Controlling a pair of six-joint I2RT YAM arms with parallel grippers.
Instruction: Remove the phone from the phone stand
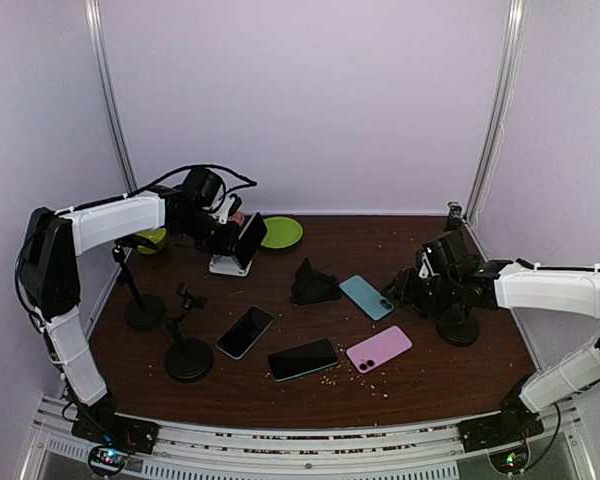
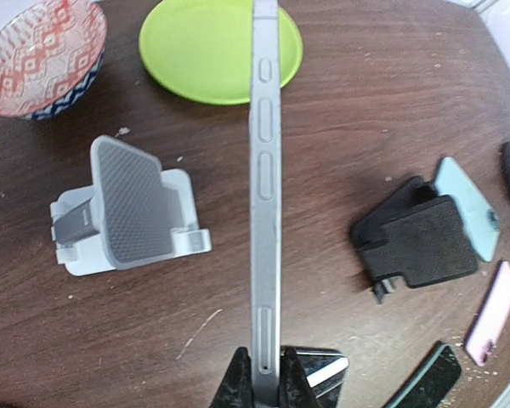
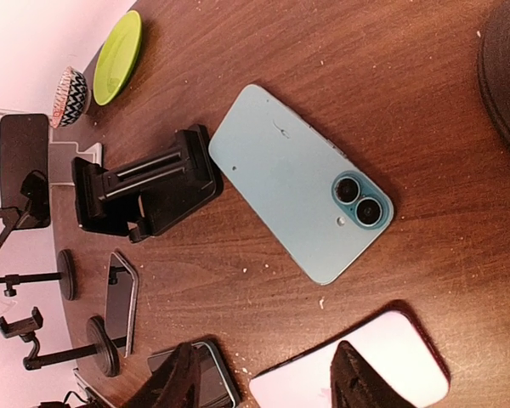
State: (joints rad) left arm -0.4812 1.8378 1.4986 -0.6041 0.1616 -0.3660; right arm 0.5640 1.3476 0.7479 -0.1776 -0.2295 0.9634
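Observation:
My left gripper [image 2: 264, 378] is shut on the lower end of a grey-edged phone [image 2: 264, 170], seen edge-on. The phone is held off the table, to the right of the white-and-grey phone stand [image 2: 132, 208], apart from it; the stand's cradle is empty. In the top view the dark phone [image 1: 250, 238] hangs in the left gripper [image 1: 235, 225] just above the stand [image 1: 225, 266] at the back left. My right gripper [image 3: 268, 382] is open and empty, low over the table at the right [image 1: 410, 285].
A green plate [image 1: 281, 232] and a patterned bowl [image 2: 42, 51] sit at the back. A black folding stand [image 1: 313, 283], a blue phone [image 1: 366, 296], a pink phone [image 1: 379, 348] and two dark phones [image 1: 245, 331] [image 1: 303, 359] lie mid-table. Two black clamp stands [image 1: 187, 350] [image 1: 140, 300] stand left.

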